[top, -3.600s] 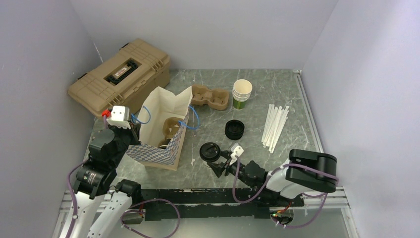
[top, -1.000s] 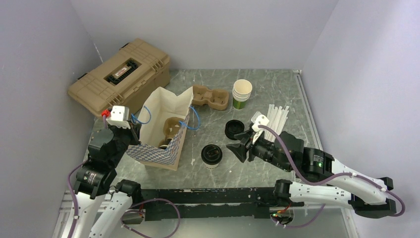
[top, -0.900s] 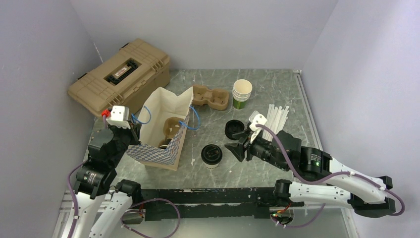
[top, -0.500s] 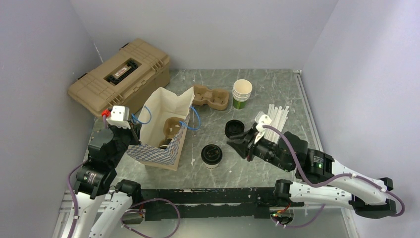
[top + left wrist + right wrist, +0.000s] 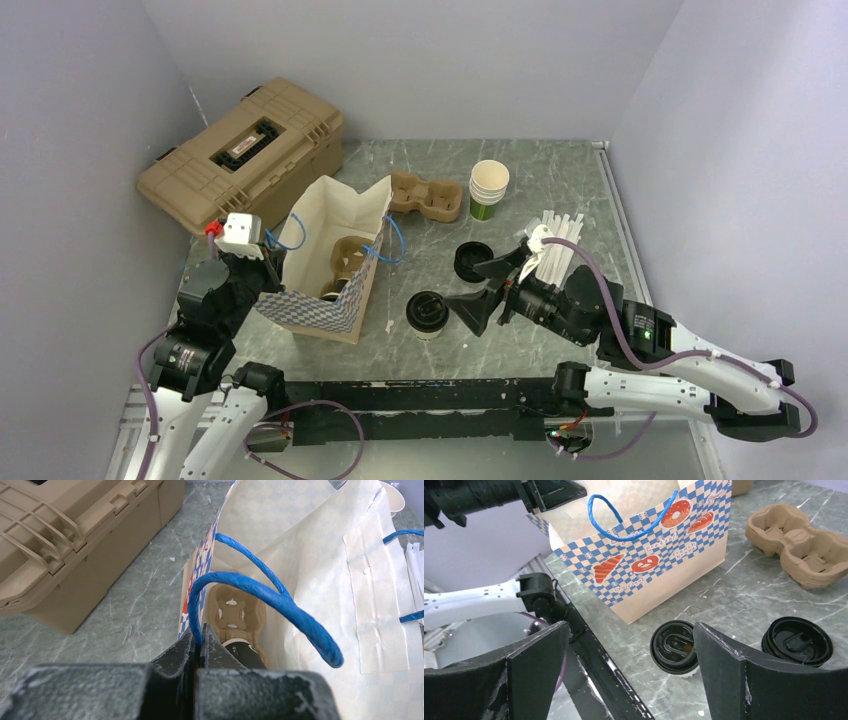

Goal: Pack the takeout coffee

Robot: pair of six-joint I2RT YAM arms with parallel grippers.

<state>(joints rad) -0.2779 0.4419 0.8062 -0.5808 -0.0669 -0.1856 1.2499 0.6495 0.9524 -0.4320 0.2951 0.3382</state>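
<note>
The takeout coffee [image 5: 427, 313], a pale cup with a black lid, stands on the table to the right of the checked paper bag [image 5: 330, 262]. My right gripper [image 5: 483, 288] is open wide just right of it, holding nothing. In the right wrist view the coffee [image 5: 674, 647] shows between the spread fingers, close to the right one, with the bag [image 5: 649, 545] beyond. My left gripper [image 5: 198, 631] is shut on the bag's blue handle [image 5: 260, 595]. Inside the bag sits a cardboard carrier [image 5: 232, 612] with a black-lidded cup [image 5: 246, 653].
A tan toolbox [image 5: 245, 150] stands at the back left. An empty cardboard carrier [image 5: 425, 193] and a stack of lidless cups [image 5: 488, 188] are behind the bag's right side. A stack of black lids [image 5: 472, 261] and white straws [image 5: 558, 240] lie near my right gripper.
My right gripper, narrow a moment ago, has spread wide open beside the coffee. The coffee, which it held seconds earlier, stands free. The left arm has not moved.
</note>
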